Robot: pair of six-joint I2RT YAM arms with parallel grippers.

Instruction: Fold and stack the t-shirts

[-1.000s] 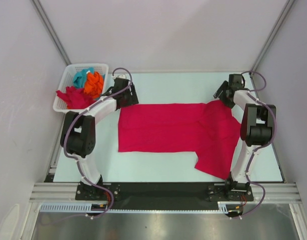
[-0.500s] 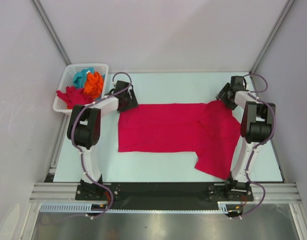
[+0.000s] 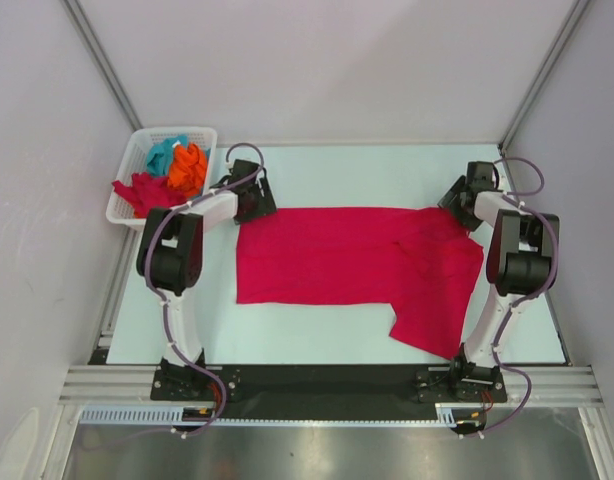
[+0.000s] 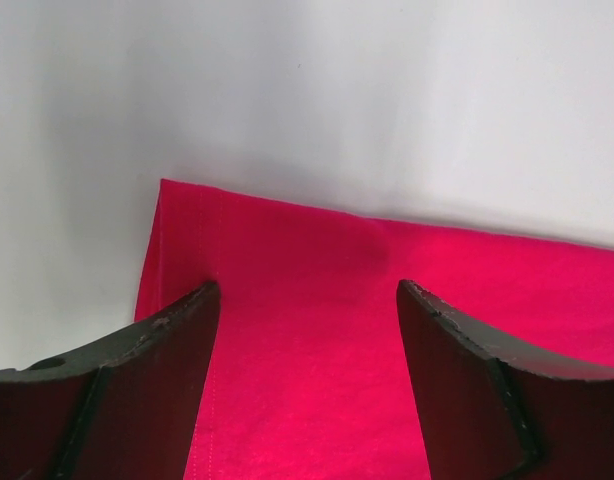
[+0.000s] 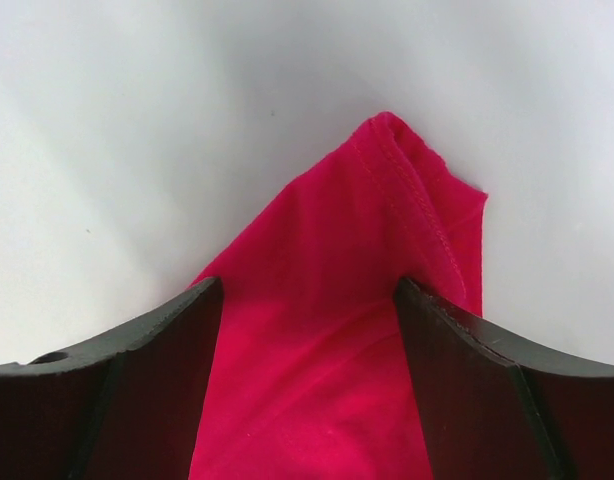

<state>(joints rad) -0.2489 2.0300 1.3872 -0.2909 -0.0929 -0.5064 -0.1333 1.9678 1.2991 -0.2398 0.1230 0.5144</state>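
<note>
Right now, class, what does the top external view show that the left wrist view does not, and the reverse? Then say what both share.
Top external only: the white basket of bunched shirts, the right claw, and the crimson t-shirt spread whole. Left wrist only: the open gap of the left claw, the t-shirt's far left corner just beyond it. Both: that t-shirt, the left claw, the pale table.

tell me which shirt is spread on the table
The large red shirt; the orange one, teal one and other red one are bunched in the basket.
</note>
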